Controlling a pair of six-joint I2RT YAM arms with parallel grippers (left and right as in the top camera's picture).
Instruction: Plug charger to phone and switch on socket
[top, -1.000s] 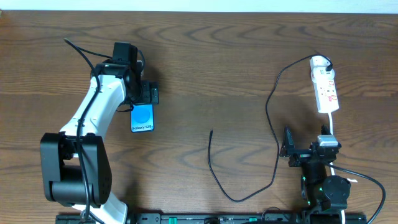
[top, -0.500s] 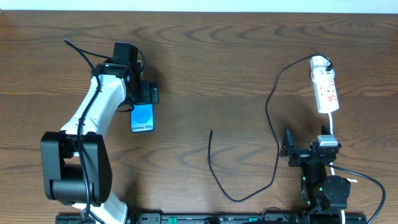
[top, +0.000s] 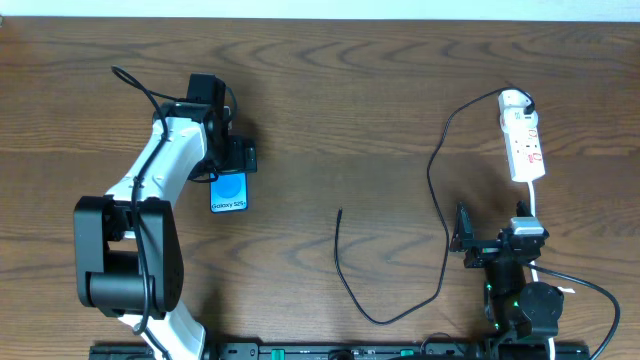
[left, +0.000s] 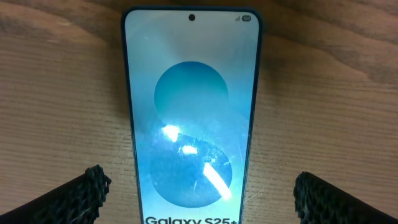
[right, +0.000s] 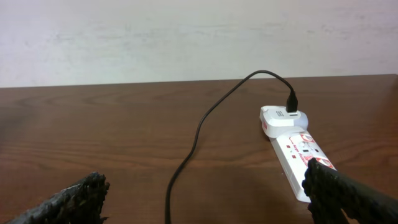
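Currently, step one is in hand: the left claw (left: 199, 196), spread apart and empty, hangs over the phone (top: 229, 190), which lies flat at the left of the table (top: 320, 80). The right claw (right: 205, 199) is likewise apart. Next, the loose mid-table tip of the cable (top: 340, 212) likely needs grasping.

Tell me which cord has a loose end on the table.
The thin black charger cable; its tip lies free, while the thicker white cord runs off the power strip.
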